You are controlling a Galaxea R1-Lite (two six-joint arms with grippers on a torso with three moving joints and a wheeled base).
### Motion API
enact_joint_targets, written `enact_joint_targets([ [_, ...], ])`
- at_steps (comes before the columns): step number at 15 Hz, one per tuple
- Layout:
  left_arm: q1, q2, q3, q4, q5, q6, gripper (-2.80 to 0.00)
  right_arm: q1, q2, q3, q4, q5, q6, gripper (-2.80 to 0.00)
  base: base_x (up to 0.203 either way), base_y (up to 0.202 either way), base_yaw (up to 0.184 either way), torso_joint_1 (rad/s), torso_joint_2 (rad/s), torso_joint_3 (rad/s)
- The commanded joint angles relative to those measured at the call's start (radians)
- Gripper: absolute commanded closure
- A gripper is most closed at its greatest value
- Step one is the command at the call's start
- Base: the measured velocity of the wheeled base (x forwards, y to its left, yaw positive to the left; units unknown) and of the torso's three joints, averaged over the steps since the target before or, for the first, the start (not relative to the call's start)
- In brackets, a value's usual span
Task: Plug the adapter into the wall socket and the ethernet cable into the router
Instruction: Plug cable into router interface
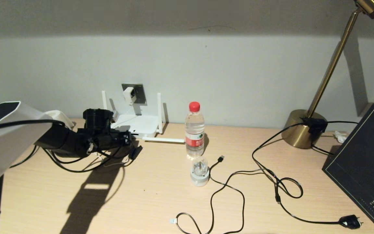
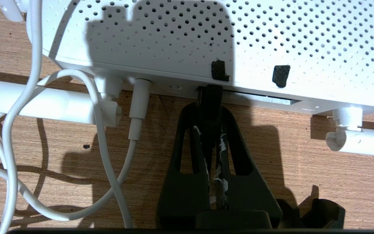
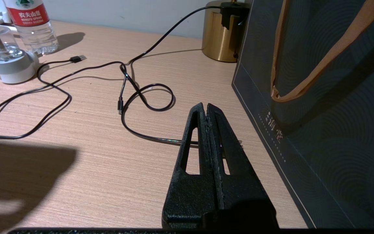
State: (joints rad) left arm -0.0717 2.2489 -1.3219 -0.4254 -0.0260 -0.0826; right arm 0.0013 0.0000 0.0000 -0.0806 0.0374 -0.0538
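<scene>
The white adapter (image 1: pixel 129 95) sits in the grey wall socket (image 1: pixel 137 93) on the back wall. Its white cord (image 2: pixel 102 152) runs down to a jack on the router's edge. The white router (image 1: pixel 139 125) lies below the socket with two antennas upright and two flat. My left gripper (image 1: pixel 128 138) is at the router's near edge, shut on the ethernet cable's black connector (image 2: pixel 210 95). The connector's front end is in the port row of the router (image 2: pixel 239 35). The black ethernet cable (image 1: pixel 76 169) loops under the left arm. My right gripper (image 3: pixel 205 108) is shut and empty, low over the desk.
A water bottle (image 1: pixel 194 130) and a round white-and-clear device (image 1: pixel 199 171) stand mid-desk. A black USB cable (image 1: pixel 221 158) and the lamp cord with its round plug (image 1: pixel 349 222) trail over the right half. A brass lamp base (image 1: pixel 300 130) and a dark bag (image 1: pixel 362 162) stand at the right.
</scene>
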Motion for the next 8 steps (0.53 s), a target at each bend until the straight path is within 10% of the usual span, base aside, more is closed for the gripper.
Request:
enact_joint_targets([
  [1, 0.000, -0.004, 0.028, 0.004, 0.000, 0.028, 0.00, 0.000, 0.001, 0.035, -0.001, 0.001, 0.000, 0.00, 0.000, 0.000, 0.000, 0.000, 0.00, 0.000],
  [2, 0.000, -0.005, 0.041, -0.009, 0.006, 0.049, -2.80, 0.000, 0.002, 0.035, -0.001, 0.001, -0.001, 0.00, 0.000, 0.000, 0.000, 0.000, 0.00, 0.000],
  [8, -0.001, -0.060, 0.070, -0.010, 0.001, -0.005, -2.80, 0.000, 0.001, 0.035, -0.001, 0.001, -0.001, 0.00, 0.000, 0.000, 0.000, 0.000, 0.00, 0.000],
])
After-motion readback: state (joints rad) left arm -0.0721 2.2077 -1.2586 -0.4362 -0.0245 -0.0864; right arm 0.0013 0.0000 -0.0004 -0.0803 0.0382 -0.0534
